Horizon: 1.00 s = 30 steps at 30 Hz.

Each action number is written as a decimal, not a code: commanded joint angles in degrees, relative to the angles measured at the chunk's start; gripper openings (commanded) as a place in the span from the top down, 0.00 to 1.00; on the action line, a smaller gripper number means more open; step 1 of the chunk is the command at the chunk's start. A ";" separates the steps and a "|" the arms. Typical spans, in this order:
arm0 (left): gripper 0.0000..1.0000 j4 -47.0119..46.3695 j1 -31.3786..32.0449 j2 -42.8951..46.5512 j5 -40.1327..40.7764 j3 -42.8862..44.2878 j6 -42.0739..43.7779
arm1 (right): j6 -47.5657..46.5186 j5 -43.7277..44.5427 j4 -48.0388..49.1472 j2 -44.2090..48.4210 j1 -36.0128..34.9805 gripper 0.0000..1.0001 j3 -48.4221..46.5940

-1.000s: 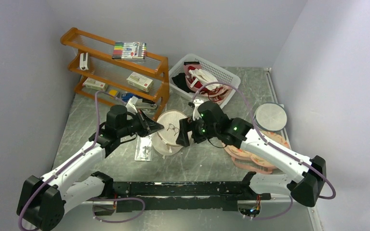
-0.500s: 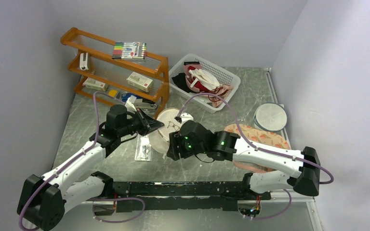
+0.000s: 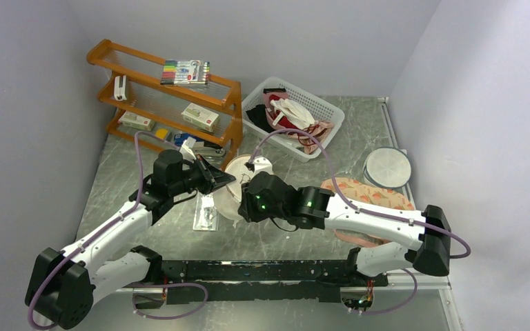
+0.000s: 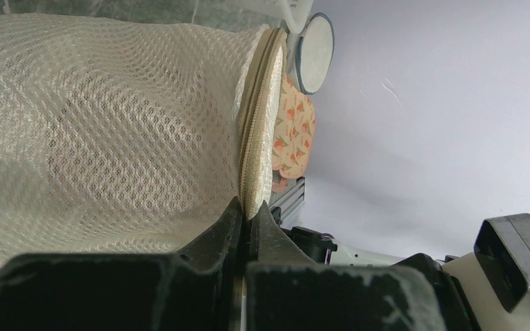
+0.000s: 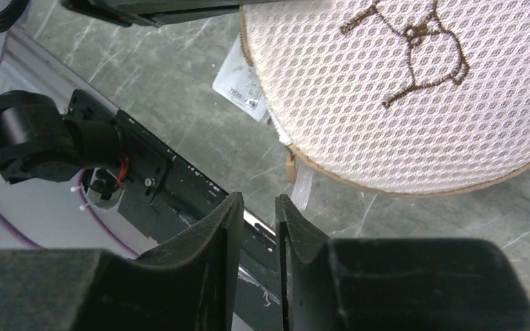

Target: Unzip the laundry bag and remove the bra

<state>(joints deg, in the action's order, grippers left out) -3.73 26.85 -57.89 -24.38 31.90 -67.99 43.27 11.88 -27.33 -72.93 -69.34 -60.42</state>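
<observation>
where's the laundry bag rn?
Top view, table centre: the laundry bag is held on edge, zip rim pinched in the left gripper, right gripper close on its other side, wooden shelf just behind.

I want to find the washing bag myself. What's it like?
Find the orange shelf at the back left. In front of it, the left gripper pinches the laundry bag: round cream netting, beige zip rim, a dark glasses-shaped squiggle, unlike the peach patterned pads or plain grey disc.
</observation>
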 commanded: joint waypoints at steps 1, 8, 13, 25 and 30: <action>0.93 -2.08 0.31 1.59 -0.50 0.27 -0.41 | -1.29 4.32 0.08 -1.94 -0.36 0.78 -2.42; 0.93 -1.15 0.30 1.93 -0.65 0.95 0.01 | -0.66 6.76 1.35 -2.97 -0.38 0.77 -1.69; 0.93 -1.61 0.31 1.90 -0.94 0.80 -0.32 | -0.88 7.08 1.76 -3.57 -0.41 0.76 -1.54; 0.93 -1.02 0.30 2.47 -1.09 0.94 -0.15 | -1.19 8.04 3.30 -5.54 -0.36 0.79 -1.36; 0.93 -0.71 0.31 2.69 -0.82 1.06 -0.09 | -1.13 8.86 3.52 -5.40 -0.38 0.80 -0.55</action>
<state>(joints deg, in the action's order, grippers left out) -3.53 26.85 -56.60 -24.36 31.92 -67.94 42.39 18.00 -24.88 -78.41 -69.45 -61.14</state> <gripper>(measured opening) 0.102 0.204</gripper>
